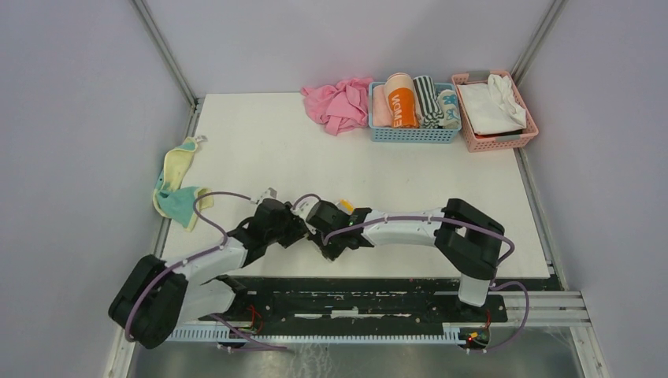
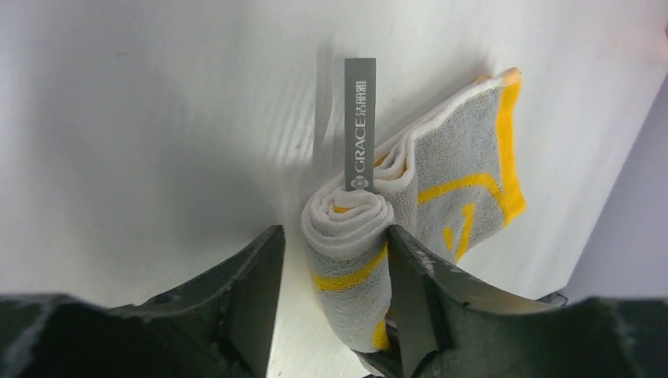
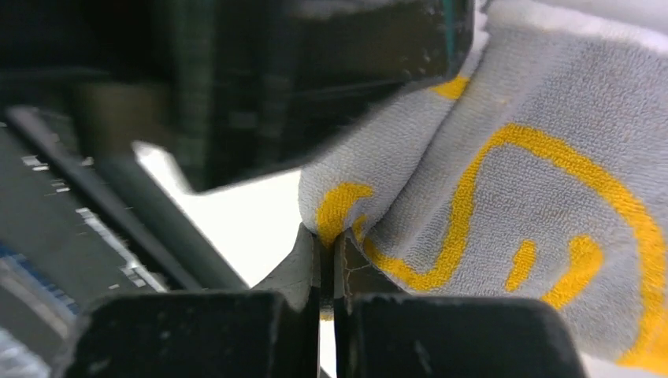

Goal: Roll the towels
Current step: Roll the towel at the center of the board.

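Note:
The light grey towel (image 2: 465, 181) with yellow marks lies on the white table, partly rolled, with a grey label (image 2: 359, 126) sticking out of the roll. My left gripper (image 2: 331, 295) is open, its jaws standing on either side of the rolled end (image 2: 350, 236). The roll touches the right finger, with a gap to the left one. My right gripper (image 3: 327, 248) is shut on a fold of the same towel (image 3: 543, 181). In the top view both grippers meet near the front middle (image 1: 319, 224) and hide most of this towel. The pale yellow towel with the teal figure (image 1: 177, 185) hangs crumpled over the table's left edge.
A pink cloth (image 1: 340, 102) lies at the back. Next to it stand a blue basket (image 1: 413, 134) holding rolled towels and a pink basket (image 1: 496, 142) holding white cloth. Walls close in the table on the left, right and back.

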`<state>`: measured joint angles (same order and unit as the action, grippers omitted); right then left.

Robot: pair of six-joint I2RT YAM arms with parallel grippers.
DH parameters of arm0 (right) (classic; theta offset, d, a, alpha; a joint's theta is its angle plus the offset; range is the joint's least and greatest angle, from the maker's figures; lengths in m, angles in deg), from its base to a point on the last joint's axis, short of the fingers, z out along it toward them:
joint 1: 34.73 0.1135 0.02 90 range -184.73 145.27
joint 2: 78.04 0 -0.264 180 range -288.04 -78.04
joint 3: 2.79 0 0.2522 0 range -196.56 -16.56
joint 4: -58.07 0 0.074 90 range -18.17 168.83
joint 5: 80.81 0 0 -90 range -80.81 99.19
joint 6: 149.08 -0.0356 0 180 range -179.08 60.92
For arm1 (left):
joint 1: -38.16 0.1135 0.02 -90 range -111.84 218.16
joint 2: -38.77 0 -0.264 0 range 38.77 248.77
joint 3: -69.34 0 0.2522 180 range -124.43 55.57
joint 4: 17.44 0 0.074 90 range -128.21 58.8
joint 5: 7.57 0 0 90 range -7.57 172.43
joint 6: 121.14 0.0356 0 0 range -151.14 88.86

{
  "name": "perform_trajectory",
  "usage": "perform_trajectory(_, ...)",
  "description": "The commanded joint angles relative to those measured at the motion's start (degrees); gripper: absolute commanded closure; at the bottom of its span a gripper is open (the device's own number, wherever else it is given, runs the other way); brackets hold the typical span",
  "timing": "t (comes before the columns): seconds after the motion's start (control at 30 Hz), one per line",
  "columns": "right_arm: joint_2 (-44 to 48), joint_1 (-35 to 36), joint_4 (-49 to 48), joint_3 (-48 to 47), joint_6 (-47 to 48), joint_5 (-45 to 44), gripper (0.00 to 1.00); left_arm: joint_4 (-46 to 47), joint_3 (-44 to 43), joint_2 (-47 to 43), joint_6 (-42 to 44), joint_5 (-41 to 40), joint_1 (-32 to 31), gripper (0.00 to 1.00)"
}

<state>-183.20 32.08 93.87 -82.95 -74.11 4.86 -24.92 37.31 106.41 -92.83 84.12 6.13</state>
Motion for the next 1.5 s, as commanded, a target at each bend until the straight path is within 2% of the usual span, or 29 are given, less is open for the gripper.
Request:
perform_trajectory(0.0,3.4,-6.5,-14.5,6.4,-8.5,22.8,1.0,-15.4,-0.2,-9.2,-0.5,-8.0,-0.3,0.37)
perform_trajectory(0.13,4.0,-14.7,-33.8,16.0,-20.7,37.7,1.0,-18.5,-0.7,-16.1,-0.8,-7.4,-0.1,0.27)
perform_trajectory(0.3,-0.2,-20.6,-56.7,23.4,-37.1,47.8,1.0,-16.0,0.7,-19.2,-1.7,-3.9,0.0,0.23)
perform_trajectory(0.5,-10.6,-25.8,-83.7,29.1,-55.2,52.5,1.0,-5.3,2.4,-16.6,-2.6,0.5,0.2,0.23)
perform_trajectory(0.6,-14.7,-27.6,-89.9,31.0,-59.6,52.8,1.0,-1.8,2.0,-13.1,-2.4,1.8,1.2,0.24)
perform_trajectory(0.7,-15.8,-28.5,-87.6,32.1,-58.9,52.7,1.0,2.4,1.7,-8.0,-2.0,3.6,2.7,0.26)
perform_trajectory(1.03,-11.9,-29.0,-63.1,30.7,-46.0,50.5,0.99,13.6,-2.5,8.3,0.7,9.0,4.0,0.35)
perform_trajectory(1.1,-11.6,-29.0,-59.2,29.7,-44.1,50.0,0.98,14.3,-3.0,10.7,0.8,9.6,4.1,0.4)
perform_trajectory(1.33,-6.0,-29.0,-38.1,24.2,-32.2,44.6,0.88,14.4,-3.3,18.1,0.4,8.3,2.1,0.54)
perform_trajectory(1.47,1.5,-28.2,-24.7,21.4,-24.9,39.3,0.78,14.2,-3.3,20.7,-0.7,6.4,0.8,0.59)
